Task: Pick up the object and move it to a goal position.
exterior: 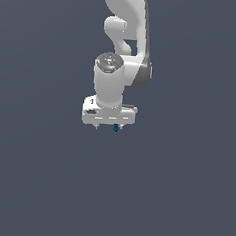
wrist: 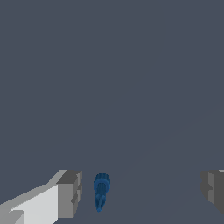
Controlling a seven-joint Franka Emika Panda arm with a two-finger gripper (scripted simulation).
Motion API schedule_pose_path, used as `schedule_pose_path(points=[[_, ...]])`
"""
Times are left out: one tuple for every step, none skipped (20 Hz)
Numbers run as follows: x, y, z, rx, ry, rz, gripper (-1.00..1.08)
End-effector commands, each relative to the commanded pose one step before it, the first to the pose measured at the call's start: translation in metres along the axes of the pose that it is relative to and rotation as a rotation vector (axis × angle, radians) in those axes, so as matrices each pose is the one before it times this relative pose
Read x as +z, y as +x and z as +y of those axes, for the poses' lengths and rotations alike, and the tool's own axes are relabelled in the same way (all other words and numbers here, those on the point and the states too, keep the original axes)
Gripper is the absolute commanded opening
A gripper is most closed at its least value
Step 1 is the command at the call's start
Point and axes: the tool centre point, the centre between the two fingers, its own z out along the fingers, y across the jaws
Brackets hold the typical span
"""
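The object is a tiny dark-blue blob just under the white hand of my arm in the exterior view. In the wrist view the object is a small blue elongated piece with a rounder end. It lies between my two grey fingers, close to one and far from the other, touching neither. My gripper is open wide and holds nothing. In the exterior view the gripper points down, its fingertips barely showing below the hand.
A flat, plain dark grey surface fills both views. The arm's white links rise above the hand in the exterior view. No other objects or goal marker show.
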Motion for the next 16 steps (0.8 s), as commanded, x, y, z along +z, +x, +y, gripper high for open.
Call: schedule_pose_path(points=[[0.00499,-0.00568,-0.00234,-0.05638,0.0005,-0.00093,1.0],[0.00221,-0.00254,-0.00123,-0.02574,0.00026,-0.00034,1.0],[0.00232,-0.00267,-0.00139,-0.02724,0.00029,-0.00034,1.0],[0.0024,-0.00278,-0.00155,-0.02853,0.00033,-0.00033,1.0],[0.0024,-0.00277,-0.00166,-0.02876,0.00035,-0.00031,1.0],[0.00237,-0.00275,-0.00176,-0.0288,0.00038,-0.00028,1.0],[0.00235,-0.00272,-0.00186,-0.02884,0.0004,-0.00026,1.0],[0.00232,-0.00268,-0.00196,-0.02888,0.00042,-0.00023,1.0],[0.0023,-0.00264,-0.00206,-0.02892,0.00044,-0.0002,1.0],[0.00228,-0.0026,-0.00215,-0.02895,0.00046,-0.00017,1.0],[0.00225,-0.00256,-0.00225,-0.02899,0.00048,-0.00014,1.0],[0.00223,-0.00251,-0.00235,-0.02902,0.0005,-0.00011,1.0],[0.0022,-0.00246,-0.00244,-0.02906,0.00051,-0.00008,1.0],[0.00218,-0.0024,-0.00253,-0.02908,0.00053,-0.00005,1.0],[0.00215,-0.00234,-0.00263,-0.02912,0.00054,-0.00002,1.0],[0.00213,-0.00229,-0.00271,-0.02915,0.00056,0.00001,1.0]])
